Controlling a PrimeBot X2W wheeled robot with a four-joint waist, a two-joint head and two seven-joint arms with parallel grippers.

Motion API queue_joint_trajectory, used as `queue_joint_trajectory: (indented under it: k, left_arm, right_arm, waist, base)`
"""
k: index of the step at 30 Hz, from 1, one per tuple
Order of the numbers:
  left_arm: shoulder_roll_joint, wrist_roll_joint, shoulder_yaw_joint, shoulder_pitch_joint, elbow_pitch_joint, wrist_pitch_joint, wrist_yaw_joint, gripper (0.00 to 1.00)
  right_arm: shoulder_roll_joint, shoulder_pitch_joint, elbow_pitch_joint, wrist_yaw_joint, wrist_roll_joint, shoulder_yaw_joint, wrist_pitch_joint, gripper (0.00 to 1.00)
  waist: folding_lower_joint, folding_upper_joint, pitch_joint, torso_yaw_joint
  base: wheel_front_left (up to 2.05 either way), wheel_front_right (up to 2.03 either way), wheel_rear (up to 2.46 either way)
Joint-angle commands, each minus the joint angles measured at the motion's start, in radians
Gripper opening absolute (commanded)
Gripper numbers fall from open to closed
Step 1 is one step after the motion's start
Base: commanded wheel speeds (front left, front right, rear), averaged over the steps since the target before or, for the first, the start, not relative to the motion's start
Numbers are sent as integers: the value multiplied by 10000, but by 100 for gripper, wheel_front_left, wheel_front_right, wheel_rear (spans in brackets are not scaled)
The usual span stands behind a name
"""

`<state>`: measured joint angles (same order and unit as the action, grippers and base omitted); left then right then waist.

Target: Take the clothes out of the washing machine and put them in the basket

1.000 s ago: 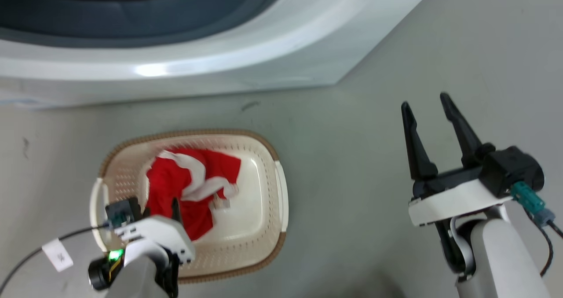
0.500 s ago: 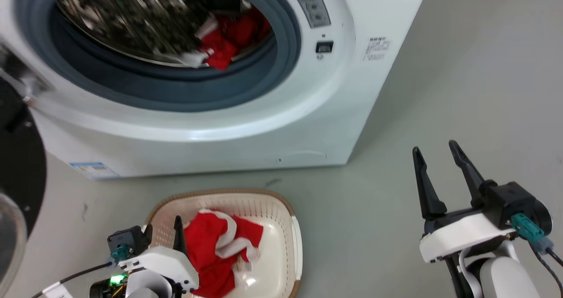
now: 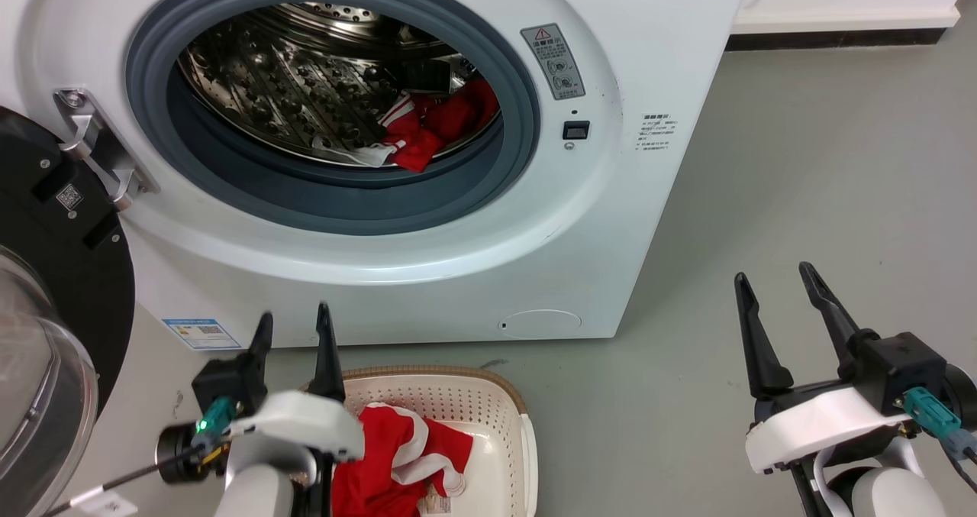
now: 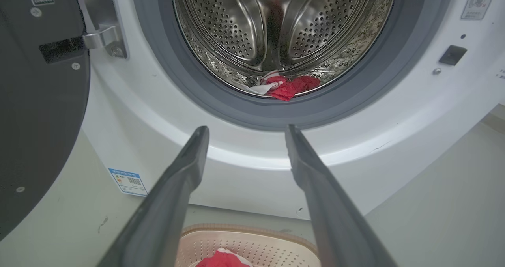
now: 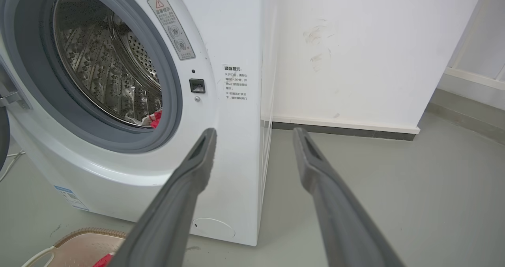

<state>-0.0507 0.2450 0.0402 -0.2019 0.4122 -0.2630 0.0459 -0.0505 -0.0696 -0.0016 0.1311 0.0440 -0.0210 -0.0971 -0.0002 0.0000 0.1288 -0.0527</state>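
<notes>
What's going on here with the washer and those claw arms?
A two-armed robot is emptying the washing machine into the basket on the floor. One red garment lies in the basket; a second red garment sits low in the drum. The door is open. The left gripper and right gripper are both open and empty.

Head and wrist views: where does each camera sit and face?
Head view: on the head, looking down at washing machine and basket; left claw, right claw show.
Left wrist view: on left wrist, facing the drum; left claw shows.
Right wrist view: on right wrist, facing washing machine's corner and wall; right claw shows.
Shared: red clothes in the drum.
</notes>
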Motion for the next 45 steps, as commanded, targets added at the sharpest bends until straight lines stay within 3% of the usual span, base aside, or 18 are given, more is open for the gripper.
queue_joint_trajectory:
  k: [1, 12, 22, 32, 37, 45]
  left_arm:
    - [5, -48, 28, -154, -65, -26, 61, 100]
    - [-61, -390, 30, -2273, 141, -26, -90, 100]
    - [-715, -495, -135, -5225, 2468, -24, -463, 100]
    - [-1802, -683, -127, -8288, 4612, 289, -574, 100]
    - [-2367, -804, 19, -9614, 5550, 999, -714, 100]
    - [-3071, -853, 238, -11368, 6862, 3217, -955, 100]
  right_arm:
    - [6, 132, -48, -5, -19, 11, -3, 100]
    - [6, -232, -487, -5, 50, -128, 106, 100]
    - [9, -806, -602, -7, 222, -380, -168, 100]
    - [9, -1676, -177, -7, 564, -836, -677, 100]
    - [12, -1908, 183, -7, 830, -1082, -979, 100]
    - [12, -2318, 709, -7, 1411, -1604, -1399, 100]
  waist:
    - [2, 0, 15, -2]
    - [2, 0, 1005, -420]
    - [2, 0, 2692, -990]
    - [2, 0, 4273, -1934]
    - [2, 0, 4696, -2325]
    - [2, 0, 5231, -3044]
  base:
    - [0, 0, 0]
    - [0, 0, 0]
    - [0, 0, 0]
    - [0, 0, 0]
    - [0, 0, 0]
    - [0, 0, 0]
